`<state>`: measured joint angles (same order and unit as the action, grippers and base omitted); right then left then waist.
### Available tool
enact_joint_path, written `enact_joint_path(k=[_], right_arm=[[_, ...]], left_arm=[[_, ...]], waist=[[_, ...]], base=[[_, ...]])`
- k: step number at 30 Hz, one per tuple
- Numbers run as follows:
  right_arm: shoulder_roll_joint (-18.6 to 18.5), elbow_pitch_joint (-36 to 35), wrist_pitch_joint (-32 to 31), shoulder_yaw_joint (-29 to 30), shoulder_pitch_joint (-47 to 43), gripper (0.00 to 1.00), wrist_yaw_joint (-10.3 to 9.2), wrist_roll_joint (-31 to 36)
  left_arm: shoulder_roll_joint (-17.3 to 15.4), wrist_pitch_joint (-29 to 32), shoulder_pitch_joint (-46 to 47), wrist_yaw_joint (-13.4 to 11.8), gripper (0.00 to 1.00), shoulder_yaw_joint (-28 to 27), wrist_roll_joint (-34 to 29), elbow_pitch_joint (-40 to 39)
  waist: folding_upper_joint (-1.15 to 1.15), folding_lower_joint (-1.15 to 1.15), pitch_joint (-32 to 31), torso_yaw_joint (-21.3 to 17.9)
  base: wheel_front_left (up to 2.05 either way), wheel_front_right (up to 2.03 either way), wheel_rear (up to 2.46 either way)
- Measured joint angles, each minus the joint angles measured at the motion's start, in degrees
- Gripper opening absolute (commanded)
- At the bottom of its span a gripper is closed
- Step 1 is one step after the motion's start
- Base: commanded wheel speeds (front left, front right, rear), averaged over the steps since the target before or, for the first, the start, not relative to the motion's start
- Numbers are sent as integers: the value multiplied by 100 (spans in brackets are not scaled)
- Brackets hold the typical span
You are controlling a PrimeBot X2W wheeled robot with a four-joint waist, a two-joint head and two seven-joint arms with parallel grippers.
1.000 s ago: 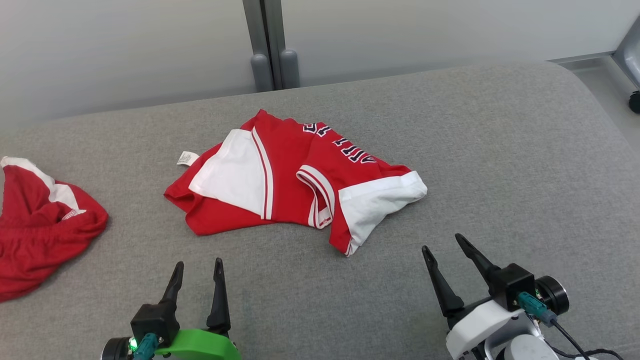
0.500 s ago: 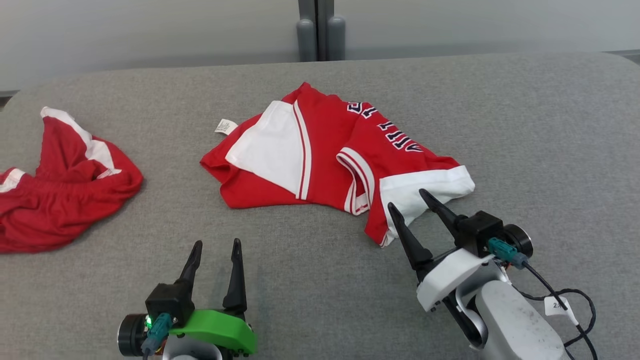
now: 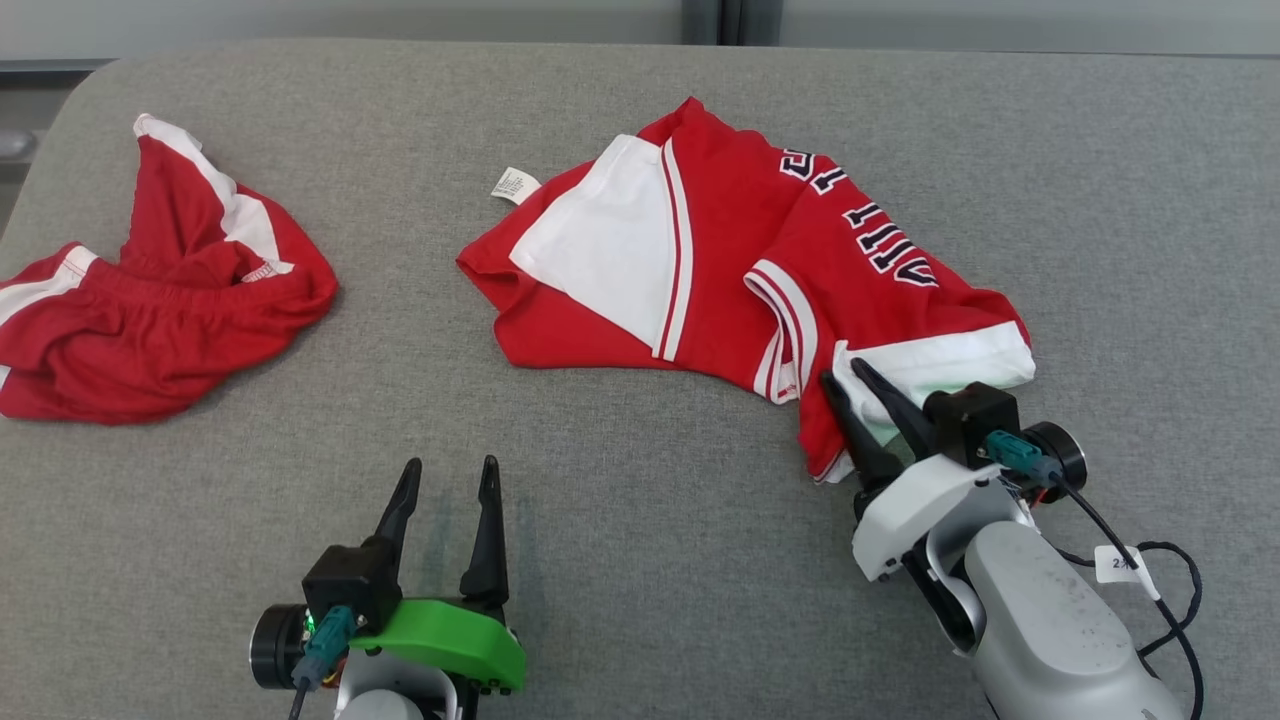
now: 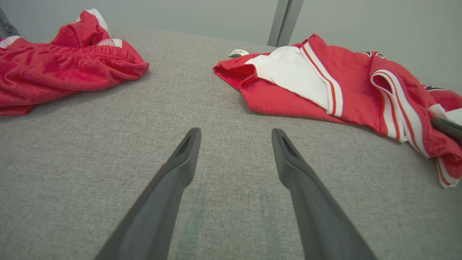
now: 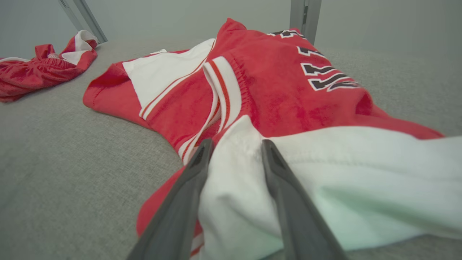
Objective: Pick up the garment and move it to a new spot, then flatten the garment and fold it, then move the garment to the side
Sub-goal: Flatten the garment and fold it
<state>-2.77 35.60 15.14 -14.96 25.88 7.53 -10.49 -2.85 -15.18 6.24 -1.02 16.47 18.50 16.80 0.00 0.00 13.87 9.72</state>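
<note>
The garment [image 3: 720,250], a red jersey with white panels and dark lettering, lies crumpled on the grey cushion [image 3: 640,520], right of centre. My right gripper [image 3: 841,371] is at its near right corner. In the right wrist view its fingers [image 5: 237,144] straddle a raised fold of the white panel, still apart, with cloth filling the gap. The left wrist view shows the garment [image 4: 325,79] to the right. My left gripper [image 3: 451,464] stands open over bare cushion near the front, well left of the jersey, with nothing between its fingers [image 4: 236,130].
A second red and white piece of clothing [image 3: 150,310] lies bunched at the far left of the cushion. A grey post [image 3: 720,20] rises behind the back edge. The cushion's rounded left corner is at the upper left.
The camera has tilted down and turned. My right gripper has reached forward onto the jersey's white corner and its fingers have narrowed around a fold. The left gripper has stayed open.
</note>
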Motion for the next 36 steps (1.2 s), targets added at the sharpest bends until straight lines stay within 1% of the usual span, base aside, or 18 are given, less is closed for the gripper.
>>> enact_joint_path(k=[3, 7, 13, 15, 17, 21, 23, 26, 28, 29, 30, 33, 35, 36], right_arm=[[-3, -38, 0, 100, -60, 0, 0, 10], [3, -218, 0, 318, -201, 0, 0, 68], [-3, -987, 0, 849, -198, 0, 0, 261], [-97, -1241, 0, 916, -84, 0, 0, 326], [-315, -1418, 0, 961, 116, 0, 0, 376], [-1021, -1405, 0, 912, 786, 0, 0, 555], [-1396, -1173, 0, 844, 1216, 0, 0, 641], [-1840, -716, 0, 700, 1755, 0, 0, 790], [-2072, -333, 0, 666, 2046, 1, 0, 899], [-2193, -102, 0, 661, 2181, 58, 0, 959], [-2285, 155, -1, 725, 2309, 100, 0, 980], [-2476, 708, 0, 994, 2620, 100, 0, 1201], [-2447, 768, 0, 1158, 2691, 100, 0, 1318], [-2359, 736, 0, 1256, 2691, 100, 0, 1340]], left_arm=[[0, 0, 1, -9, 100, 16, 15, -2], [0, 0, 1, -29, 100, 33, 51, 0], [1, 0, 32, -52, 100, 70, 77, -26], [1, 0, 36, -54, 100, 81, 114, -40], [1, 1, 43, -56, 100, 108, 115, -45], [1, 0, 62, -51, 100, 193, 153, -51], [1, 0, 92, -37, 100, 260, 153, -51], [1, 1, 166, -4, 100, 370, 155, -48], [1, 0, 207, 0, 100, 433, 183, -44], [0, 0, 240, 0, 100, 470, 203, -44], [0, 0, 280, 0, 100, 513, 213, -48], [1, 1, 361, -10, 100, 608, 255, -70], [1, 0, 405, -38, 100, 633, 265, -93], [1, 0, 409, -54, 100, 635, 272, -105]], waist=[[0, 0, 46, 14], [0, 0, 17, -66], [0, 0, -22, -221], [0, 0, -27, -252], [0, 0, -29, -262], [0, 0, -10, -219], [0, 0, 26, -168], [0, 0, 104, -68], [0, 0, 166, 12], [0, 0, 203, 61], [0, 0, 242, 114], [0, 0, 368, 248], [0, 0, 450, 326], [0, 0, 494, 361]], base=[[0, 0, 0], [0, 0, 0], [0, 0, 0], [0, 0, 0], [0, 0, 0], [0, 0, 0], [0, 0, 0], [0, 0, 0], [0, 0, 0], [0, 0, 0], [0, 0, 0], [0, 0, 0], [0, 0, 0], [0, 0, 0]])
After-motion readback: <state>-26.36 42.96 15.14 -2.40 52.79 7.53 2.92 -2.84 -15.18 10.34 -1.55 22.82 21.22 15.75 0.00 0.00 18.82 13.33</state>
